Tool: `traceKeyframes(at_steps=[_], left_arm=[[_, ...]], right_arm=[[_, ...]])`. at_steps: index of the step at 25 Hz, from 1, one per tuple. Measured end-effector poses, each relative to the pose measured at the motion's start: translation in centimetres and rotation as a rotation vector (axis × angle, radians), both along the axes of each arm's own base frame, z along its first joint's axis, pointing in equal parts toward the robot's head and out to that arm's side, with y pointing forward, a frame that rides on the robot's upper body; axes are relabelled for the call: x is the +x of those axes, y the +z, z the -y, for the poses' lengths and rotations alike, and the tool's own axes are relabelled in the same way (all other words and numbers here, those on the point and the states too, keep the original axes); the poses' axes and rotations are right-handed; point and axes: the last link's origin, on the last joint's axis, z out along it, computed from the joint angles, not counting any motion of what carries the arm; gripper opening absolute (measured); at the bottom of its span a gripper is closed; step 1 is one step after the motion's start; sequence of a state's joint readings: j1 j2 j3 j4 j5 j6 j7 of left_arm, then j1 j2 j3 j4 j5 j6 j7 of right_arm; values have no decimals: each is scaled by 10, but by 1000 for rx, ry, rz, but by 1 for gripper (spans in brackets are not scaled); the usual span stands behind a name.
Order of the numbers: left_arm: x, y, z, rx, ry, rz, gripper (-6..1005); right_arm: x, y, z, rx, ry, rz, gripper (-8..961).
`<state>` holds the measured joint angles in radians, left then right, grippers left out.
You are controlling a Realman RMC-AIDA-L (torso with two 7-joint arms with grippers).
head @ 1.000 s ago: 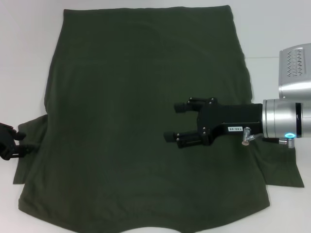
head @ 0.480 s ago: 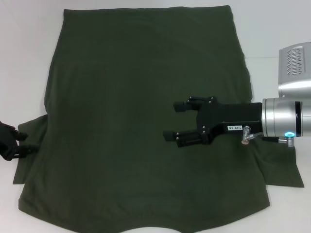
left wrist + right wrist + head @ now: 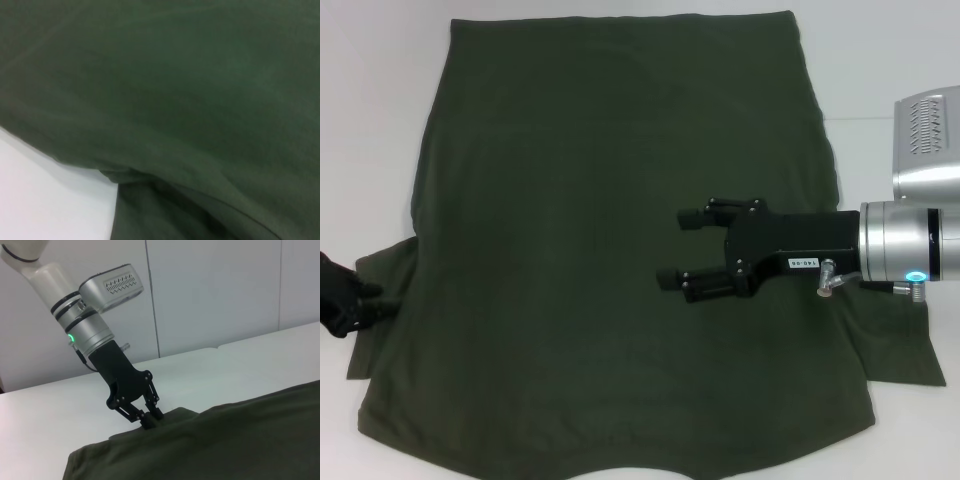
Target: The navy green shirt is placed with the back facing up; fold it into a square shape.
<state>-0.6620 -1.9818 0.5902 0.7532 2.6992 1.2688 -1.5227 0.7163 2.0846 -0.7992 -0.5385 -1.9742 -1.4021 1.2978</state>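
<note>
The navy green shirt (image 3: 600, 200) lies spread flat on the white table, plain back up, its hem at the far edge and its collar toward me. My right gripper (image 3: 678, 250) hovers open over the shirt's middle right, with nothing between its fingers. My left gripper (image 3: 362, 298) is at the shirt's left sleeve (image 3: 390, 275). In the right wrist view the left gripper (image 3: 150, 421) has its fingers closing on the edge of the shirt (image 3: 240, 440). The left wrist view is filled by folds of the shirt (image 3: 200, 100).
Bare white table (image 3: 370, 100) surrounds the shirt on the left, far and right sides. My right arm's silver housing (image 3: 927, 145) stands over the table's right edge. The shirt's right sleeve (image 3: 900, 350) lies flat under that arm.
The left gripper's fingers, spread at the sleeve edge a second ago, are coming together on the sleeve. The right gripper has not moved.
</note>
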Motion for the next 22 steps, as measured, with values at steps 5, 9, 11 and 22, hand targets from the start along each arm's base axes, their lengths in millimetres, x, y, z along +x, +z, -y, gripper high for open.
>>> traceKeyframes(at_steps=[5, 9, 11, 22], left_arm=[[0, 0, -1, 0, -2, -2, 230], [0, 0, -2, 5, -3, -5, 152], [0, 1, -2, 8, -3, -6, 113], [4, 24, -4, 8, -12, -38, 29]], right_arm=[[0, 0, 0, 0, 0, 0, 946], [0, 0, 0, 0, 0, 0, 946], [0, 0, 0, 0, 0, -1, 946], [0, -1, 0, -2, -3, -1, 946]])
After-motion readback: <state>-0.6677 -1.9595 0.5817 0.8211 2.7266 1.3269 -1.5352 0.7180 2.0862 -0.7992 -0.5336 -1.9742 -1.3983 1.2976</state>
